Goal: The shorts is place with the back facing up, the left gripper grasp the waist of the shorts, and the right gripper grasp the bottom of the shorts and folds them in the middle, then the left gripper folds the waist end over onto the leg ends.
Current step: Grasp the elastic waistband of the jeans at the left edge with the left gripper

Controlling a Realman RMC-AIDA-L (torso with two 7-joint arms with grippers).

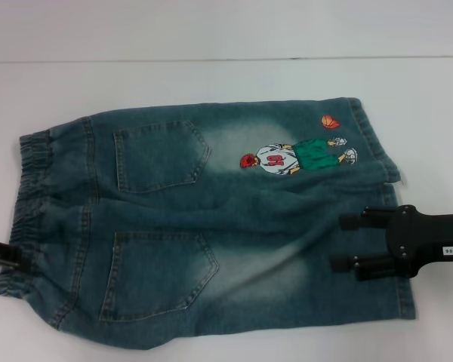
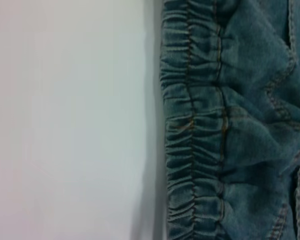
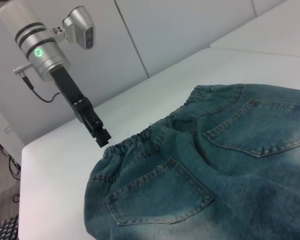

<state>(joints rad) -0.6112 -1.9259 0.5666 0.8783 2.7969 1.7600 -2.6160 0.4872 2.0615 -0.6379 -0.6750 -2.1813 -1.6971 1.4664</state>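
Shorts flat on desk, long axis 9-to-3. We see left claw at waist, 9 o'clock end, grip unclear. Right claw open over leg ends, 3 o'clock.

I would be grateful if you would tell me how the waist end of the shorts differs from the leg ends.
The waist is gathered and ruffled, while the leg ends are flat stitched hems. The waist lies on the robot's left with the left gripper at its edge; the leg ends lie on the right under the right gripper. An embroidered basketball sits by one leg end, none by the waist. Both are faded denim, lying flat on the white table.
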